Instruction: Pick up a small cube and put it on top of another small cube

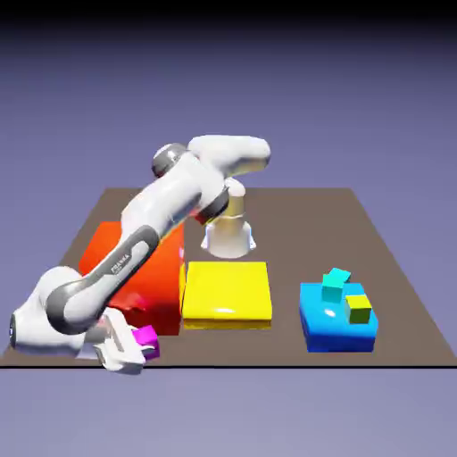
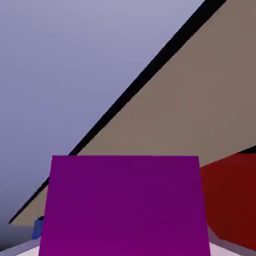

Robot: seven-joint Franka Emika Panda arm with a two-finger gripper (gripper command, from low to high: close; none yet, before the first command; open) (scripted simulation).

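Gripped the magenta cube point(image 2: 125, 205) between the fingers of the hand point(image 1: 141, 344), low by the counter's front edge, at the exterior view's left. Lay sideways, fingertips toward the exterior view's right, roughly toward the blue block point(image 1: 337, 334), well apart. Saw there the teal cube point(image 1: 333, 292) and, just beside, the olive-green cube point(image 1: 358, 314); couldn't tell which was meant to be the base. Needed, by the look of it, a lift and a long carry across, past the yellow block point(image 1: 227, 290). Rose just behind the hand: the red block point(image 1: 161, 290), likely a snag. Stretched beyond: the dark brown counter point(image 1: 303, 223), then plain blue-violet backdrop point(image 1: 357, 107).
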